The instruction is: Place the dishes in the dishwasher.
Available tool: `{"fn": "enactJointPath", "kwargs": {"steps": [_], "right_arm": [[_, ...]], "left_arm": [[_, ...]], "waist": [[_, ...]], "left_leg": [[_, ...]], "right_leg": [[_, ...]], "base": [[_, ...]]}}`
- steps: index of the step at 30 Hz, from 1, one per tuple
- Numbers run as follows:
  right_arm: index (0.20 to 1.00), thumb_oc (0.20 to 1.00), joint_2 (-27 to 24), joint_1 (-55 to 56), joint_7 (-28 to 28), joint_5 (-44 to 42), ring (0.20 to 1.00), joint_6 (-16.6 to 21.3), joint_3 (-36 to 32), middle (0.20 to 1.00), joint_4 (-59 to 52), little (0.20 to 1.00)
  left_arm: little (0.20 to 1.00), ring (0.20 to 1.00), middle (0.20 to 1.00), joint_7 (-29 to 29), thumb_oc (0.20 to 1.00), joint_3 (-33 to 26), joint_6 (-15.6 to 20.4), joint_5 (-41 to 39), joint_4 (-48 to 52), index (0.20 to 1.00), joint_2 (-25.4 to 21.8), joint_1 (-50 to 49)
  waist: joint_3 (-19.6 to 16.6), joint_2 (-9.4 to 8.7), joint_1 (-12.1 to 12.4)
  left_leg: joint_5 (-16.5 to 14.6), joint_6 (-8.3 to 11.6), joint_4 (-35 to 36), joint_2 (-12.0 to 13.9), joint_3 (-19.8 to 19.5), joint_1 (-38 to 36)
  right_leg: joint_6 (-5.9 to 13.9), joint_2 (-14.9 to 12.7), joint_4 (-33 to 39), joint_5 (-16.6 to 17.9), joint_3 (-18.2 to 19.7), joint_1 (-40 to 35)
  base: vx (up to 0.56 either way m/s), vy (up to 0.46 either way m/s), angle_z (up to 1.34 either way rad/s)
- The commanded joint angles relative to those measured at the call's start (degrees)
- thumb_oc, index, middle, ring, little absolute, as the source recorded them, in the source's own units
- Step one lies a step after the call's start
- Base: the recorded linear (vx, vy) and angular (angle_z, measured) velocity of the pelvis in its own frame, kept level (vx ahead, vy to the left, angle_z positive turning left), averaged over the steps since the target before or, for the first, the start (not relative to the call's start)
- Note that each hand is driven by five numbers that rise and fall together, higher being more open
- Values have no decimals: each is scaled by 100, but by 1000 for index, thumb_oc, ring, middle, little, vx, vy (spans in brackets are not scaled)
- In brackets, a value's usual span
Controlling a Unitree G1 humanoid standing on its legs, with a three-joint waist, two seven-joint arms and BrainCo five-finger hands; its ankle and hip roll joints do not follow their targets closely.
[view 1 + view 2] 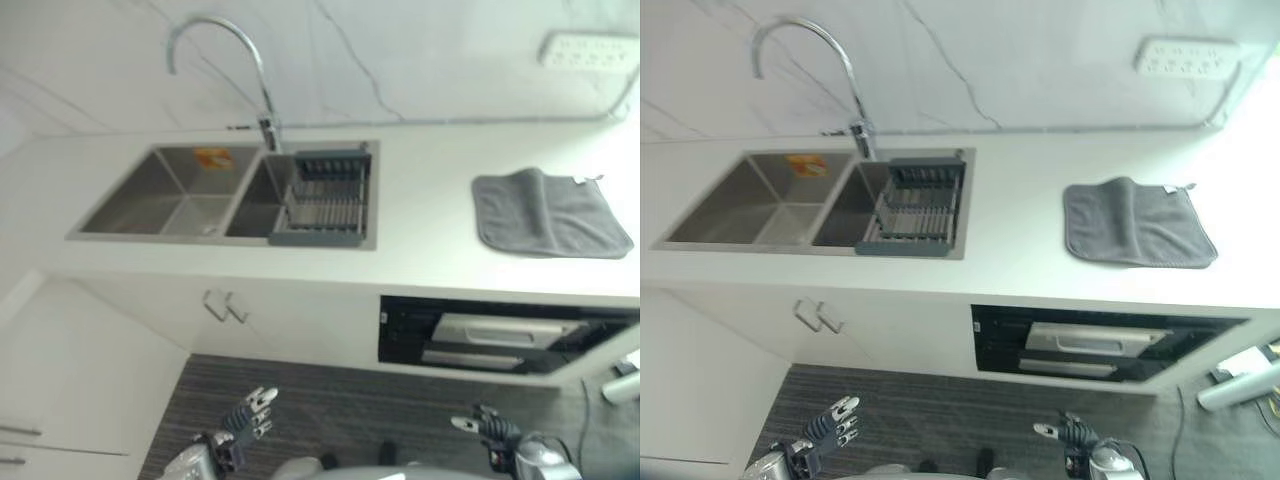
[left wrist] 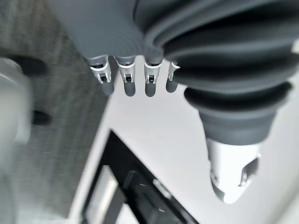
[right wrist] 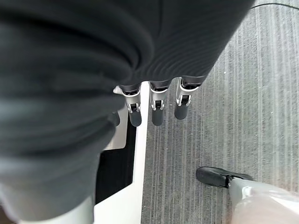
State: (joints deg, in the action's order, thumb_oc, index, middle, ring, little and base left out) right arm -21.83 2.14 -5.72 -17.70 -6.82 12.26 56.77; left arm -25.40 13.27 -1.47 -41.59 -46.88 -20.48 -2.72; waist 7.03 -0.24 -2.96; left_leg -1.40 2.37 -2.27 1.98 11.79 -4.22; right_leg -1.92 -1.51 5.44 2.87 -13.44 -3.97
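Steel lines the double sink (image 1: 180,195) set into the white counter (image 1: 430,270), and a dark slatted dish rack (image 1: 325,197) sits over its right basin, long side running from the wall toward the counter's front edge; whether it holds any dishes I cannot tell. Behind it rises a curved faucet (image 1: 215,40). A grey towel (image 1: 550,212) lies flat further right, well apart from the sink. Below the towel the dishwasher (image 1: 500,340) shows a dark opening with a pale rack inside. Both hands hang low over striped grey flooring (image 1: 340,400), holding nothing: left hand (image 1: 245,420) with fingers straight and side by side, right hand (image 1: 487,427) with fingers relaxed.
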Motion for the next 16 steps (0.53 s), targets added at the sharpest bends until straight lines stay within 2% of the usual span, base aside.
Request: {"fn": "enactJointPath", "kwargs": {"steps": [1,4,8,16], "right_arm": [[1000,1000,-11,35,52,-108,1000,239,-87,1000,-225,1000],[1000,1000,164,-39,20,-172,1000,298,-75,1000,-82,1000],[1000,1000,293,34,36,-72,1000,377,-21,1000,-315,1000],[1000,1000,287,121,-47,-88,1000,527,-72,1000,-700,1000]], "left_arm": [[1000,1000,1000,-79,1000,-114,418,-13,167,1000,53,-21],[1000,1000,1000,-82,1000,-195,632,-28,-169,1000,224,98],[1000,1000,1000,-190,1000,-526,717,-142,-396,1000,250,81],[1000,1000,1000,-168,1000,-760,914,104,-635,1000,229,-13]], "waist": [[-105,83,-79],[-280,62,-65],[-423,-17,-30],[-511,-131,-36]], "left_leg": [[435,-61,727,-33,-296,-87],[350,-79,727,-46,-297,-120],[265,-132,727,-76,-257,-201],[194,-192,727,-94,-173,-271]], "right_leg": [[543,-117,-44,244,391,-18],[574,-125,-44,240,430,-31],[601,-150,-44,221,371,-130],[644,-139,-44,208,406,-207]], "base": [[-42,82,42],[-29,81,4],[-8,47,3],[1,9,1]]}}
